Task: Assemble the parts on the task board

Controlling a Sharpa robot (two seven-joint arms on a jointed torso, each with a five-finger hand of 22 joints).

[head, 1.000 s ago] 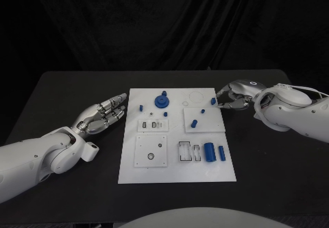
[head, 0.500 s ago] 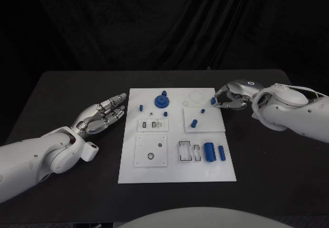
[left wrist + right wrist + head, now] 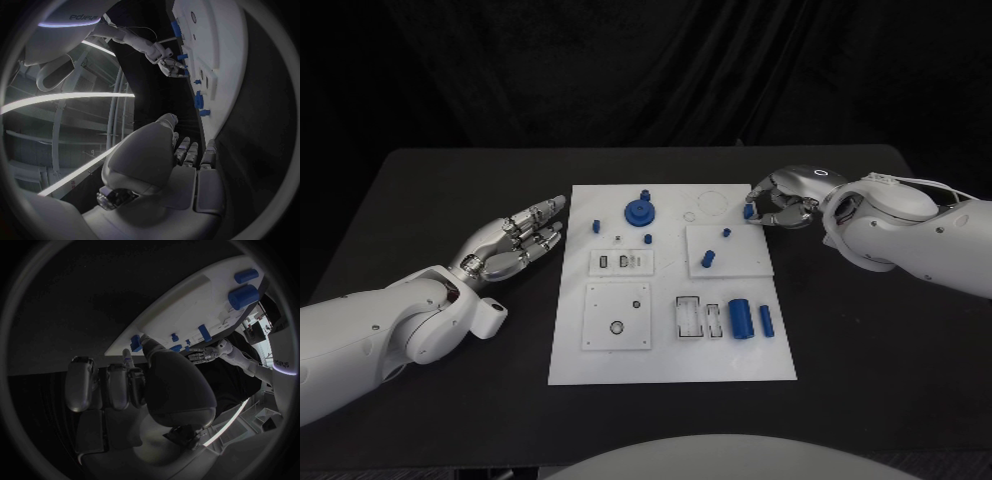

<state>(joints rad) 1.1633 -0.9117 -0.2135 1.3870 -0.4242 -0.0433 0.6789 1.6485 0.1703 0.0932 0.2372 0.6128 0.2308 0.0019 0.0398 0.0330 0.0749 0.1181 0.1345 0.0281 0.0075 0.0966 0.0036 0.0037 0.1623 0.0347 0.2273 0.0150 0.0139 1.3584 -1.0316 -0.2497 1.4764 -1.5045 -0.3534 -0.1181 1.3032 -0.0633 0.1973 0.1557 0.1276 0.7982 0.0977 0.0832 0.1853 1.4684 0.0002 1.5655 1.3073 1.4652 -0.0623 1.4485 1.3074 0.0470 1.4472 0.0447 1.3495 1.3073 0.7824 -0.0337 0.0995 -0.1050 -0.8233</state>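
Our right hand (image 3: 783,208) closes in around a small blue part (image 3: 749,212) at the task board's (image 3: 672,360) far right edge, ready to grip it. Our left hand (image 3: 516,240) rests released beside the left edge.

Flat white task board (image 3: 672,355): smooth matt plastic look, faint sheen. Small blue cylindrical parts (image 3: 741,319): smooth plastic, slight gloss. Round blue gear-like part (image 3: 642,212): same plastic look. Black bench (image 3: 877,400): matt, even, no glare. Black backdrop curtain (image 3: 646,70): cloth, soft folds, matt. Left hand (image 3: 519,240): silver metal look, satin finish, dark pads on fingers. Right hand (image 3: 783,205): silver metallic, glossy highlights. White arm shells (image 3: 387,330): smooth glossy plastic.
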